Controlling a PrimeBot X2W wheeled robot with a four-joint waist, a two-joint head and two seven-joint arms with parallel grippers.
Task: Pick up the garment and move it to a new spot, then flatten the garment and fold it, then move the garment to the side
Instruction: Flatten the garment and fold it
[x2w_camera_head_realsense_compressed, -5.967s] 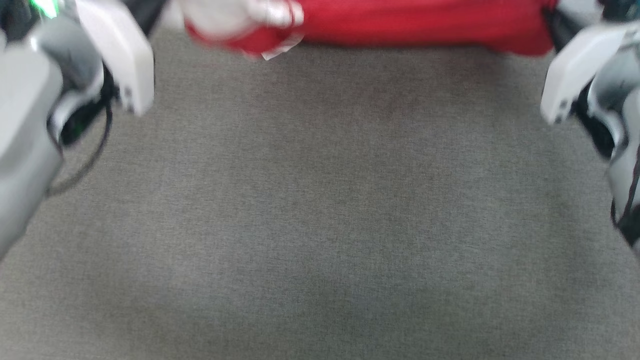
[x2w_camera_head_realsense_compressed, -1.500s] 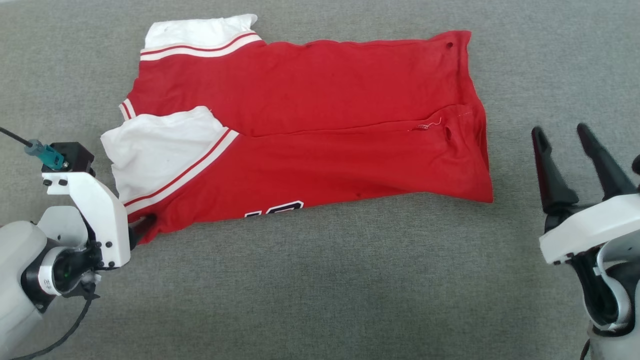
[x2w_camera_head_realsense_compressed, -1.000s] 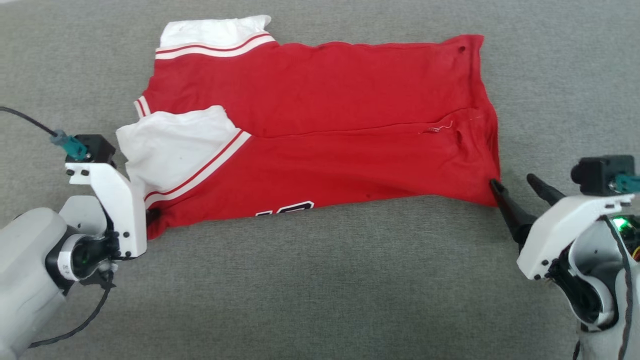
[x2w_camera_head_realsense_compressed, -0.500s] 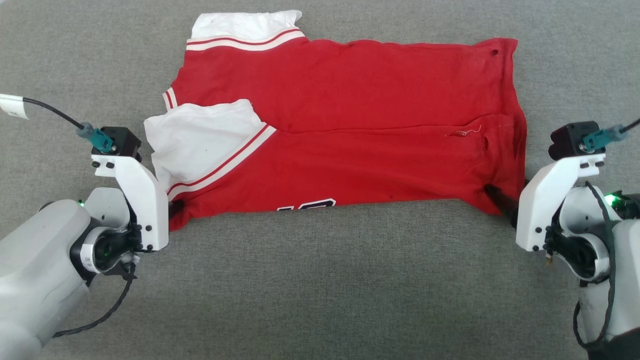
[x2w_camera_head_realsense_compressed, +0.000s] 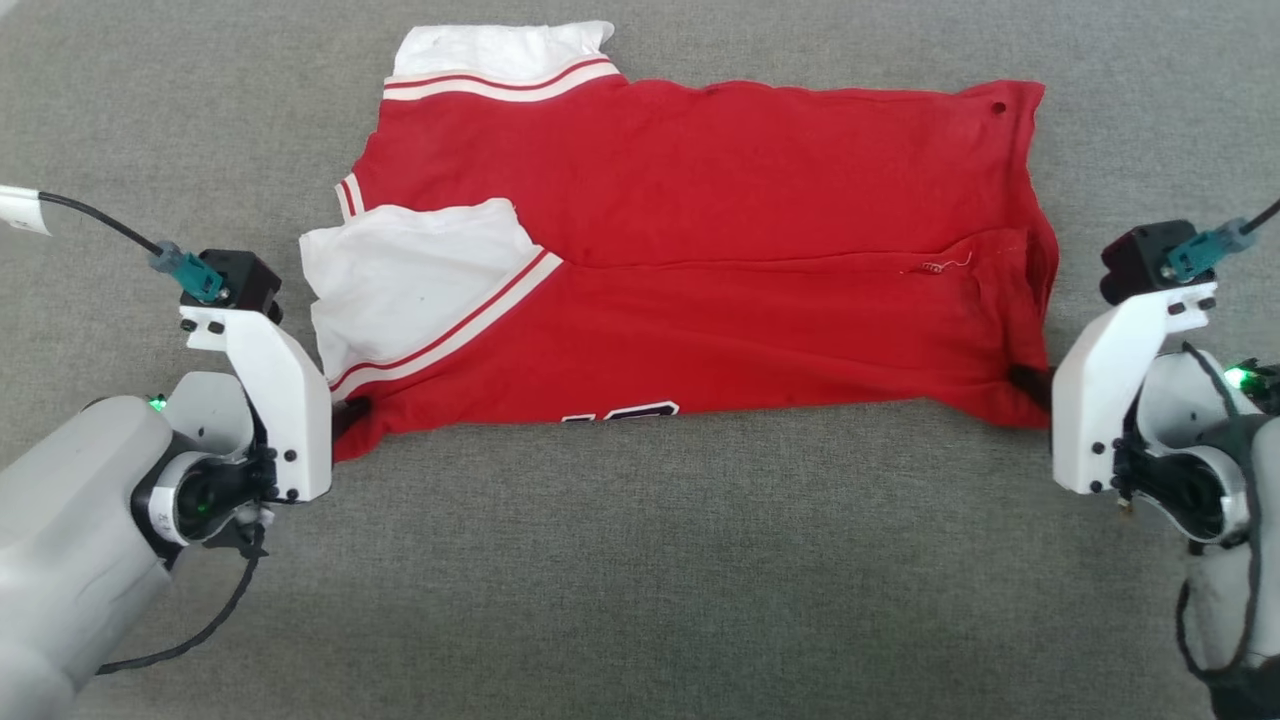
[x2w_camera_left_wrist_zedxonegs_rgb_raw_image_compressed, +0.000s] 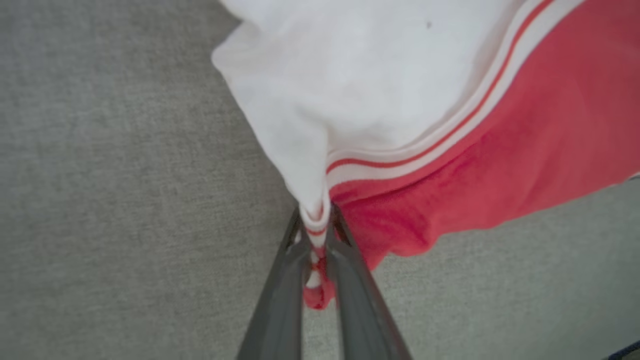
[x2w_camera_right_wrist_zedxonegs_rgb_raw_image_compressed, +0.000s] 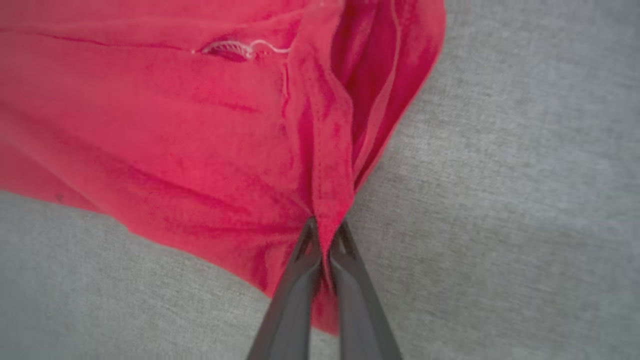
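Red jersey (x2w_camera_head_realsense_compressed: 720, 280) lies folded lengthwise across the far half of a grey surface (x2w_camera_head_realsense_compressed: 640, 580), sleeves toward the left edge and hem toward the right. The left claw (x2w_camera_head_realsense_compressed: 350, 410) is pinched tight on the jersey's near left corner, where a white sleeve (x2w_camera_head_realsense_compressed: 410, 270) with red-and-white trim meets the red body. In the left wrist view its two dark fingers (x2w_camera_left_wrist_zedxonegs_rgb_raw_image_compressed: 282, 290) squeeze a bunched strip of white and red cloth. The right claw (x2w_camera_head_realsense_compressed: 1025, 380) is clamped on the near right corner at the hem. The right wrist view shows its fingers (x2w_camera_right_wrist_zedxonegs_rgb_raw_image_compressed: 297, 295) closed on a ridge of red fabric that rises in folds beyond the tips. Between the two claws the jersey's near edge runs roughly straight, with the tops of black, white-outlined lettering (x2w_camera_head_realsense_compressed: 620, 411) peeking out at the fold. A second white sleeve (x2w_camera_head_realsense_compressed: 495, 50) lies flat at the jersey's far left corner. A loose pale thread (x2w_camera_head_realsense_compressed: 950, 265) shows near the hem.
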